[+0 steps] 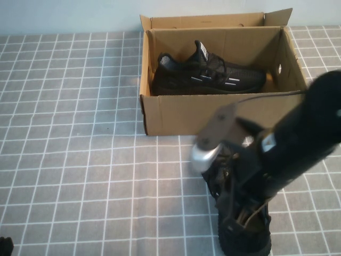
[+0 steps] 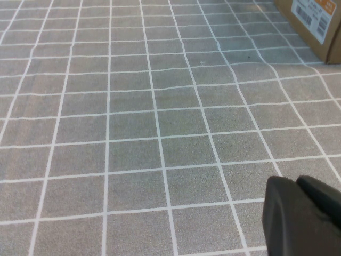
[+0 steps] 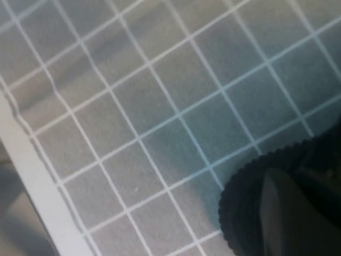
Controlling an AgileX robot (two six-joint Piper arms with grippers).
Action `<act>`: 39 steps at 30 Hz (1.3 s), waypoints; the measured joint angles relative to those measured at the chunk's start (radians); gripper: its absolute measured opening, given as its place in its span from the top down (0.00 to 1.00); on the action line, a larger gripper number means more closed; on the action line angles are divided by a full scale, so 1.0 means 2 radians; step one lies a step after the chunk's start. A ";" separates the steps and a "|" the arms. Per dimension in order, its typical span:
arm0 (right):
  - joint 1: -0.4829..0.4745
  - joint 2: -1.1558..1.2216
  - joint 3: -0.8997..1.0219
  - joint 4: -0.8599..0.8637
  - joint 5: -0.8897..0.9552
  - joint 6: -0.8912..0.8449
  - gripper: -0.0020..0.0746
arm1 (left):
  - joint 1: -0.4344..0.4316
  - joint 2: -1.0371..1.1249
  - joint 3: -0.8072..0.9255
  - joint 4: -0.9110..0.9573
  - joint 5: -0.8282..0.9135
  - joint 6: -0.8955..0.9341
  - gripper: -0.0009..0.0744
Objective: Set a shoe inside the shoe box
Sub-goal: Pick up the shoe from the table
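The brown cardboard shoe box (image 1: pixel 176 114) stands at the back of the table with its flaps up. One black sneaker (image 1: pixel 208 77) lies inside it on its side. A second black shoe (image 1: pixel 246 239) is at the front right, under my right arm. My right gripper (image 1: pixel 238 210) is above this shoe and starting to open. In the right wrist view one finger (image 3: pixel 287 213) lies over the shoe's ridged sole edge (image 3: pixel 237 213). My left gripper (image 1: pixel 5 246) sits at the front left corner, shut and empty (image 2: pixel 303 218).
The table is covered with a grey cloth with a white grid (image 1: pixel 69 133). A corner of the box with an orange label (image 2: pixel 315 24) shows in the left wrist view. The table's edge (image 3: pixel 37 181) shows in the right wrist view.
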 joint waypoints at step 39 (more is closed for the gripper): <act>-0.027 0.029 0.055 -0.188 -0.158 0.007 0.30 | 0.000 0.000 0.000 0.000 0.000 0.000 0.99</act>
